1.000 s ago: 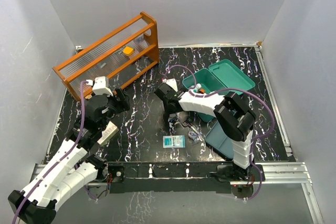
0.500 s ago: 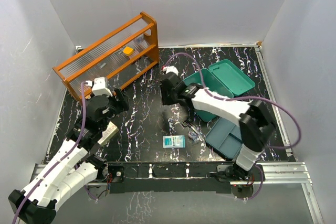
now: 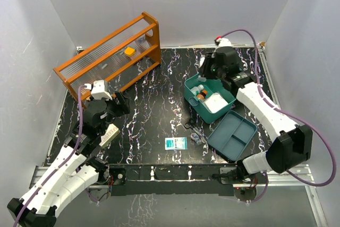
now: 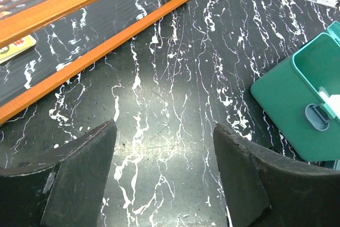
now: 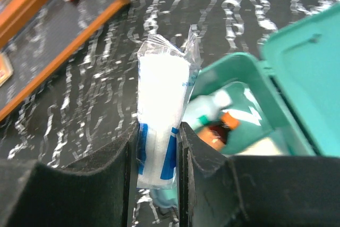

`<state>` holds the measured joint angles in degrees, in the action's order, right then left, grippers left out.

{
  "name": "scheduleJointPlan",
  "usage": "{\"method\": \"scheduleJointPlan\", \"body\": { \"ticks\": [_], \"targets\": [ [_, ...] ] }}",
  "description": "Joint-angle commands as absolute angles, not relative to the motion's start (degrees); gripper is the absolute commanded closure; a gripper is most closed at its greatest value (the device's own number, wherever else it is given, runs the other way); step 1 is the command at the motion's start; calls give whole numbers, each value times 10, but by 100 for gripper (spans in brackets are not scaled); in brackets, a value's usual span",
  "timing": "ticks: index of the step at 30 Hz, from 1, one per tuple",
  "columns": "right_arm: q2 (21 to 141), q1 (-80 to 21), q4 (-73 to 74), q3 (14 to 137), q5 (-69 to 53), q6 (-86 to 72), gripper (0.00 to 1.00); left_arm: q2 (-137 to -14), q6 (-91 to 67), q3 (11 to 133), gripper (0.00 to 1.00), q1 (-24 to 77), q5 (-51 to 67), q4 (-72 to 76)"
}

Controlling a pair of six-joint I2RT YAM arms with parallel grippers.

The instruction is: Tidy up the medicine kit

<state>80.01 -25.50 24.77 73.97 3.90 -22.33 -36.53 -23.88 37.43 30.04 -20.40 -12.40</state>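
Observation:
The teal medicine kit (image 3: 197, 106) stands open right of centre, with small bottles (image 3: 200, 93) and a white pad (image 3: 217, 102) inside. My right gripper (image 3: 204, 74) hovers over the kit's back rim, shut on a clear packet with white filling and blue print (image 5: 162, 104). In the right wrist view the gripper (image 5: 158, 147) holds the packet upright above the kit (image 5: 249, 73), whose raised lid (image 5: 308, 62) is to the right. My left gripper (image 3: 120, 102) is open and empty over bare table; its wrist view (image 4: 164, 174) shows the kit's corner (image 4: 289, 91) at right.
An orange wooden rack (image 3: 109, 57) holding an orange item (image 3: 129, 51) stands at the back left. A blue-grey divided tray (image 3: 232, 135) lies in front of the kit. A small teal sachet (image 3: 176, 143), scissors (image 3: 192, 129) and a white box (image 3: 110, 133) lie on the black marbled table.
My right arm has swung from the table's middle to the back right, carrying the packet over the open kit. The left arm has barely moved.

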Motion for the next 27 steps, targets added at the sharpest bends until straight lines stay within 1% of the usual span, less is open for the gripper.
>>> {"method": "scheduleJointPlan", "body": {
  "ticks": [1,3,5,12,17,21,27],
  "targets": [
    [768,-184,237,724,-17,-199,73,-371,-256,411,27,297,-199,-130],
    [761,-163,232,716,-40,-183,73,-383,-267,420,27,297,-194,-136],
    [764,-147,233,713,-94,-138,72,-394,-277,420,27,297,-185,-133],
    [796,-136,257,722,-192,-22,72,-441,-302,419,27,297,-138,-88],
    [818,-137,297,726,-201,44,74,-488,-295,444,27,297,-116,-97],
    [838,-136,320,736,-197,91,74,-480,-305,436,27,296,-131,-88],
    [896,-135,358,760,-205,110,76,-478,-308,423,25,297,-128,-70]
  ]
}}
